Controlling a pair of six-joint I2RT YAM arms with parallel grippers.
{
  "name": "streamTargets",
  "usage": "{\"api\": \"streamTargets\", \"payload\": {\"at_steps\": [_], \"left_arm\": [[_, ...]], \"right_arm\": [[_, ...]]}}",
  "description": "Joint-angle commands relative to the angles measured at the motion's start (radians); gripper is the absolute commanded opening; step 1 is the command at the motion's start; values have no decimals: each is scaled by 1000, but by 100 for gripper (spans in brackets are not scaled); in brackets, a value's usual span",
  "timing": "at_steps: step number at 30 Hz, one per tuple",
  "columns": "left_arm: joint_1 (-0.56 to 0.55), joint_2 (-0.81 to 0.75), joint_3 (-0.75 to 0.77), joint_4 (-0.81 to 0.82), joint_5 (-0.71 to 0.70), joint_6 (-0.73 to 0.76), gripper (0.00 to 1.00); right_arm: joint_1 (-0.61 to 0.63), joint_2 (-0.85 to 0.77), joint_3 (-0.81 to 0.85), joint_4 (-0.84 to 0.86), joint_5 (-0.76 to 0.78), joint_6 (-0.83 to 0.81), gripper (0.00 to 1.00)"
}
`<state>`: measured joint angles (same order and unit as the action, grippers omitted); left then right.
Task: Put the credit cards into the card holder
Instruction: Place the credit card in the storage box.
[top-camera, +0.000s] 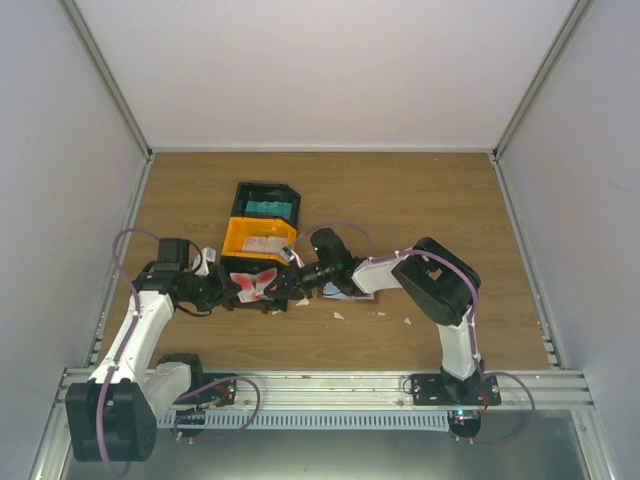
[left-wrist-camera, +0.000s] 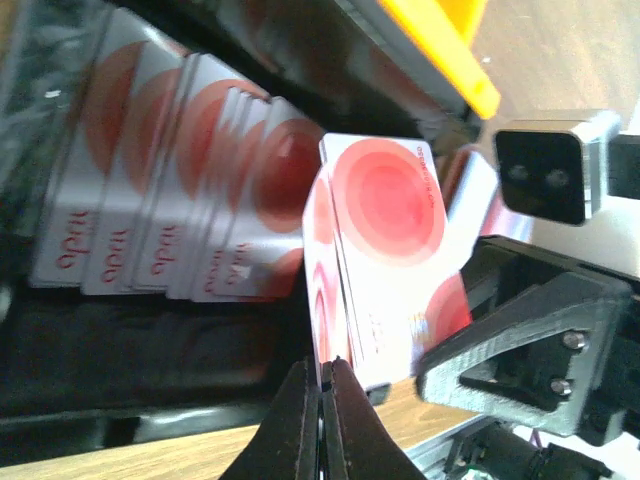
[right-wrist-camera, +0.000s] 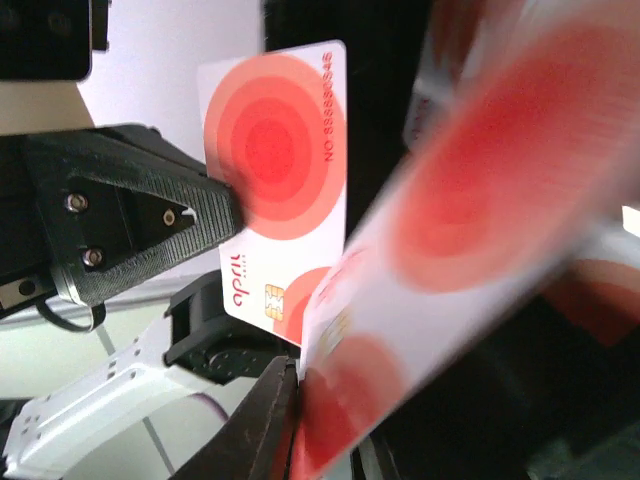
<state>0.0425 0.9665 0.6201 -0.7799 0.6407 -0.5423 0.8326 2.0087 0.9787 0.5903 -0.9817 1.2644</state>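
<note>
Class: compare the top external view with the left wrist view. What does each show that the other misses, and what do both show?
Only the top external view shows the black bin holding teal cards and both whole arms. Only the left wrist view shows the print on a fanned row of red-and-white cards. Both show the yellow bin, the left gripper pinching a red-and-white card, and the right gripper close beside it.

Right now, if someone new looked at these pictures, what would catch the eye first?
First, the red-and-white card pinched on edge by the shut left gripper, in front of the yellow bin. Beside it sits a fanned row of like cards, and a black bin behind the yellow one holds teal cards.
</note>
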Motion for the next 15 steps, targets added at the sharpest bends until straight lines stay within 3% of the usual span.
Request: {"api": "streamTargets", "payload": {"at_steps": [1, 7, 15], "left_arm": [[20, 29, -29, -41, -77, 29, 0], [32, 24, 10, -54, -132, 36, 0], [34, -3, 120, -92, -147, 69, 0]], "right_arm": [[-7, 15, 35, -102, 50, -46, 16], [-7, 3, 74, -177, 81, -109, 24], [-7, -61, 102, -307, 158, -227, 50]]}}
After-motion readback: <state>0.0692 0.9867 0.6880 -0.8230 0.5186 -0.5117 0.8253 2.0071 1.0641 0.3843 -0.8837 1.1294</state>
